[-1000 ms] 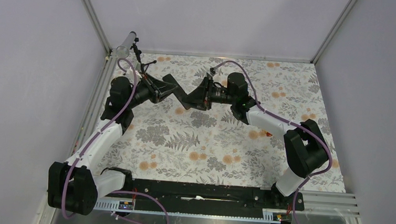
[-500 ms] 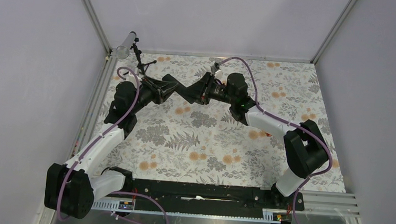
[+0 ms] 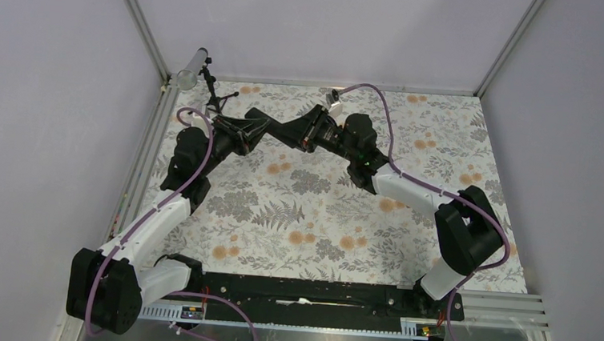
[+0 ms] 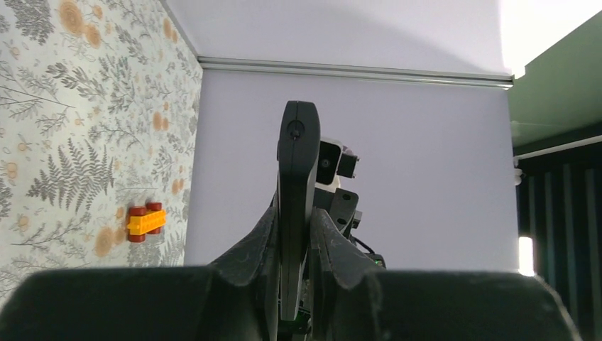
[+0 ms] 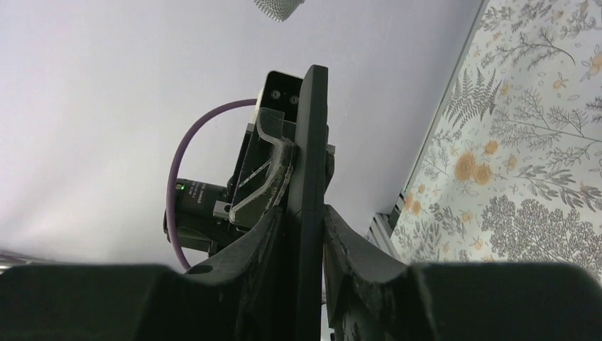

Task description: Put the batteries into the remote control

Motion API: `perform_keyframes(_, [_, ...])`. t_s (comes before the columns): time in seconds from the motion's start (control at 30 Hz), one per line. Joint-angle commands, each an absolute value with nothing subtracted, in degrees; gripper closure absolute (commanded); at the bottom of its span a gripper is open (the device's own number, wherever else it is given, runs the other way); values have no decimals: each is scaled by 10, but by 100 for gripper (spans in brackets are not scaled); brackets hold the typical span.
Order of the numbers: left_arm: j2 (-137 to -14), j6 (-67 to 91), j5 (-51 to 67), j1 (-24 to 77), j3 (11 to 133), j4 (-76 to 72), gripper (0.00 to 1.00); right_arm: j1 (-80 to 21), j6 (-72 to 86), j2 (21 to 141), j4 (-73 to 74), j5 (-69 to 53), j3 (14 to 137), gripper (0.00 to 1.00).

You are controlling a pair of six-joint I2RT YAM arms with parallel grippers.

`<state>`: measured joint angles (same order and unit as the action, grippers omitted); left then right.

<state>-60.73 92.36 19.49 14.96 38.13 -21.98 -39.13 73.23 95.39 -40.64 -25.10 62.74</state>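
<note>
**Overhead view.** My two arms meet over the far middle of the flowered tablecloth (image 3: 319,228). The remote control (image 3: 274,128) is a slim black bar carried between my left pincer (image 3: 250,125) and my right pincer (image 3: 297,132), held off the cloth. From above, the dark fingers and the dark bar merge, so I cannot tell where each grip sits along the bar. At the far left corner a small black tripod (image 3: 212,94) stands beside a clear tube (image 3: 191,68), well apart from the bar.

**Left wrist view.** My left pincer is nearly closed. Its two fingers (image 4: 259,238) press on opposite faces of the remote, which is seen edge on. The bar's rounded far end stands free against the pale wall, with my right wrist just behind it. A yellow toy car (image 4: 145,221) with red wheels lies on the cloth near the wall, apart from everything I hold.

**Right wrist view.** My right pincer is narrow. Its fingers (image 5: 348,241) lie against both faces of the thin black bar, which runs out from between them towards my left wrist. The bar's far end is rounded and free.
</note>
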Motion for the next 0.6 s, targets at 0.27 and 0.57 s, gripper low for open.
perform_keyframes(0.27, [-567,1071,254,174,410,-356,100,-415,675,980,-426,-133,639,76])
perform_keyframes(0.57, [-562,1101,267,182,414,-367,100,-421,674,1003,-442,-127,670,66])
